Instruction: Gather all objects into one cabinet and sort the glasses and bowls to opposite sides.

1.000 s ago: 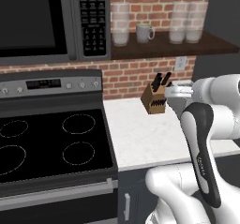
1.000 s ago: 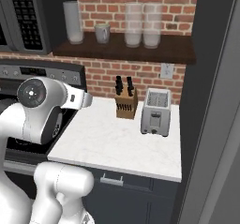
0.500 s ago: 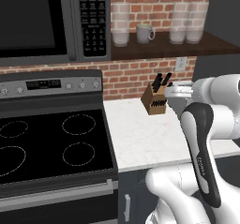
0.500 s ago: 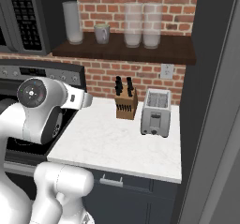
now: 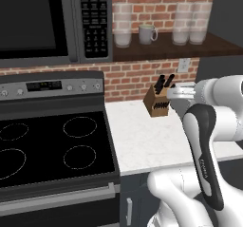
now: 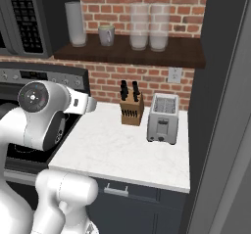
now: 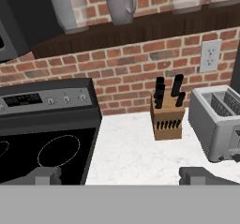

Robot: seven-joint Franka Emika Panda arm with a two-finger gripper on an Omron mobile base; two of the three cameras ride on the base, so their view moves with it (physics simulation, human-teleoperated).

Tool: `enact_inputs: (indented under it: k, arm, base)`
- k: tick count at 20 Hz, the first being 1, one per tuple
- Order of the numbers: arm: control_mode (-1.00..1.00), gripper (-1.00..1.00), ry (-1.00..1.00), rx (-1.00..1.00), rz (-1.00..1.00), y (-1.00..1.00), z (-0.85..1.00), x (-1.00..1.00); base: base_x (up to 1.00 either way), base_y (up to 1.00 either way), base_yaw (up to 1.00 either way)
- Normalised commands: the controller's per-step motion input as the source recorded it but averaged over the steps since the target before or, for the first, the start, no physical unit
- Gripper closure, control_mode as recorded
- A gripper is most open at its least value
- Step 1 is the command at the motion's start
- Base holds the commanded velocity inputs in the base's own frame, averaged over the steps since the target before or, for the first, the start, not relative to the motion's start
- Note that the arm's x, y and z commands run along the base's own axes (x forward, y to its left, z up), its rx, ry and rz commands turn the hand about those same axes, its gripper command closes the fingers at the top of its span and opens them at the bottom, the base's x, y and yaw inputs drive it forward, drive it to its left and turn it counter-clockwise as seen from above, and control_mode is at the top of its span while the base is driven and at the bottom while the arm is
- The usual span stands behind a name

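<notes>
Hand view: my fingers point(image 7: 124, 175) are spread wide, holding nothing, above the white surface point(image 7: 136, 157).
Mug point(image 7: 120, 3): on the wooden shelf point(image 7: 154, 28).
Knife block point(image 7: 167, 116): beside the toaster point(image 7: 219, 123).

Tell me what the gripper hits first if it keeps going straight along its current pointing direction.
Probably the knife block: it stands nearly dead ahead of the open gripper, in front of the brick wall. Nothing shows between them, though depth is hard to judge.
</notes>
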Motion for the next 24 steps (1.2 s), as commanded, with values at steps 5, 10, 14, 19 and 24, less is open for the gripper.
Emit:
enact_inputs:
  k: [5, 10, 14, 19, 24]
  arm:
    - [1.0, -1.0, 0.0, 0.0, 0.0, 0.0, 0.0, 0.0]
    - [1.0, -1.0, 0.0, 0.0, 0.0, 0.0, 0.0, 0.0]
    - [1.0, -1.0, 0.0, 0.0, 0.0, 0.0, 0.0, 0.0]
    - [1.0, -1.0, 0.0, 0.0, 0.0, 0.0, 0.0, 0.0]
    - [1.0, -1.0, 0.0, 0.0, 0.0, 0.0, 0.0, 0.0]
  base:
    - [0.23, -0.01, 0.0]
    - [0.09, 0.0, 0.0]
    - [0.0, 0.0, 0.0]
    - [0.0, 0.0, 0.0]
    - [0.0, -0.01, 0.0]
